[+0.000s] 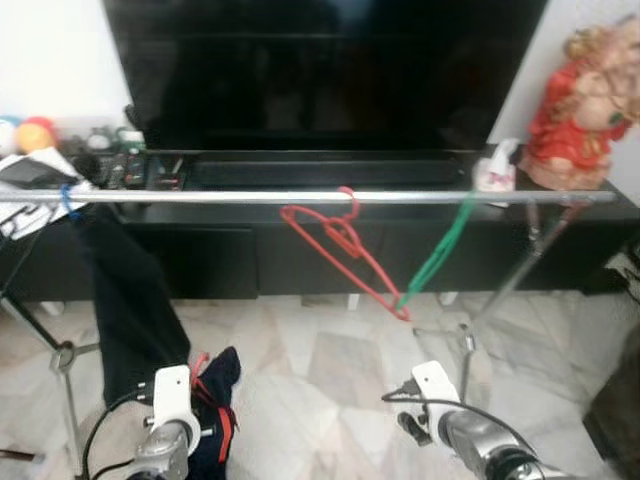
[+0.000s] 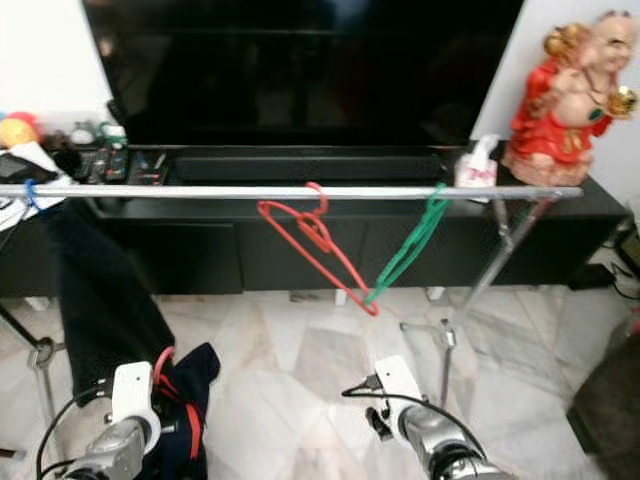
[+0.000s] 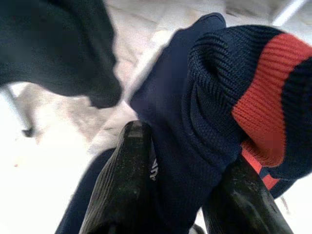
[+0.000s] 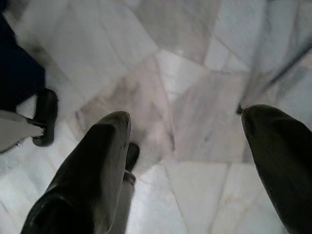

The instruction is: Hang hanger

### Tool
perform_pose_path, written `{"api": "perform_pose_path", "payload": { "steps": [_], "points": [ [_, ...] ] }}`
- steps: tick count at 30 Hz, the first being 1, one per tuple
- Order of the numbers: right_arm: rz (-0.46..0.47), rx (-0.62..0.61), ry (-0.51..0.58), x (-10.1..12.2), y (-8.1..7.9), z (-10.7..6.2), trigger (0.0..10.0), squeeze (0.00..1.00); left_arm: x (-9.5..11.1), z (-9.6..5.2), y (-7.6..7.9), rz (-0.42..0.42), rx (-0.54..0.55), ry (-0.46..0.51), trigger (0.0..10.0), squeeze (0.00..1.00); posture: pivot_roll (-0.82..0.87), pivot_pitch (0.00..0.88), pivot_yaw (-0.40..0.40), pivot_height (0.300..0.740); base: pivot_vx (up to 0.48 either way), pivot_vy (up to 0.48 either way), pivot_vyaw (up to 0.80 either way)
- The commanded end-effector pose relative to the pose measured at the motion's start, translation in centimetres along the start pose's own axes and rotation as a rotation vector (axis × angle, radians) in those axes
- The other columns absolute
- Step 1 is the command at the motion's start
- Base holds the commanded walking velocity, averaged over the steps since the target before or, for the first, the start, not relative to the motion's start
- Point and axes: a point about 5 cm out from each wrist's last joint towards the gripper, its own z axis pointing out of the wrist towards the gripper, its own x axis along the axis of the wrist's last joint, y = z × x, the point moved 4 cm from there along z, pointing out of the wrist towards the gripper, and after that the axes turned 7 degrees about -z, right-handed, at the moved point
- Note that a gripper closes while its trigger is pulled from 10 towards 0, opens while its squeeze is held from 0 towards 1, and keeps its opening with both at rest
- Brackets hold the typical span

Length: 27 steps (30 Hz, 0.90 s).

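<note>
A silver clothes rail [image 1: 250, 198] crosses in front of me. An empty red hanger [image 1: 340, 240] hangs tilted from its middle, and a green hanger [image 1: 440, 255] hangs slanted to its right. Low on the left, my left gripper [image 3: 185, 161] is shut on a navy knitted garment [image 3: 214, 83] with a red stripe; a red hanger loop [image 1: 197, 365] sticks out of that garment beside the wrist. My right gripper [image 4: 185, 122] is open over the marble floor, low on the right, holding nothing.
A long dark garment [image 1: 125, 300] hangs from a blue hook [image 1: 68, 200] at the rail's left end. Behind stand a black TV [image 1: 320, 70], a low console and a red figurine [image 1: 585, 100]. Rail stand legs [image 1: 65, 355] spread over the floor.
</note>
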Motion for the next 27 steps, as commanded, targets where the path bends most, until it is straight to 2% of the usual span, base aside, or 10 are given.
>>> {"api": "perform_pose_path", "payload": {
  "steps": [1,6,10,16,17,19,22,27],
  "points": [
    [-0.004,0.008,0.013,0.6,0.0,0.0,10.0,0.00,0.2,0.0,-0.2,0.020,0.008,0.004,10.0,0.00,0.02,0.000,-0.064,0.740,0.000,-0.375,0.00],
    [-0.014,0.021,0.015,0.6,-0.1,0.0,10.0,0.00,0.4,0.0,-0.4,-0.009,0.029,0.025,10.0,0.00,0.02,0.000,-0.064,0.740,0.000,-0.271,0.00],
    [-0.011,0.025,0.017,0.6,-0.2,0.0,10.0,0.00,0.9,-0.2,-0.9,-0.112,0.074,0.088,10.0,0.00,0.01,0.000,-0.071,0.740,0.000,0.000,0.00],
    [-0.019,0.032,0.012,0.4,-0.3,0.0,10.0,0.00,1.5,-0.4,-1.1,-0.173,0.095,0.165,10.0,0.00,0.01,0.000,-0.076,0.740,0.000,0.000,0.00],
    [-0.021,0.035,0.012,0.3,-0.3,0.0,10.0,0.00,9.3,-0.4,-1.0,-0.161,0.109,0.418,10.0,0.00,0.01,0.000,-0.076,0.740,0.000,0.000,0.00],
    [-0.022,0.036,0.012,0.3,-0.3,0.0,10.0,0.00,13.2,-1.0,-0.9,-0.167,0.109,0.552,10.0,0.00,0.01,0.000,-0.075,0.740,0.000,0.000,0.00],
    [-0.024,0.039,0.013,0.3,-0.3,0.0,10.0,0.00,14.1,-2.0,-0.6,-0.160,0.081,0.643,10.0,0.00,0.01,0.000,-0.076,0.740,0.000,0.000,0.00],
    [-0.028,0.040,0.012,0.2,-0.3,0.0,10.0,0.00,14.0,-2.9,-0.8,-0.145,0.069,0.704,10.0,0.00,0.02,0.000,-0.078,0.740,0.000,0.000,0.00]
  ]
}}
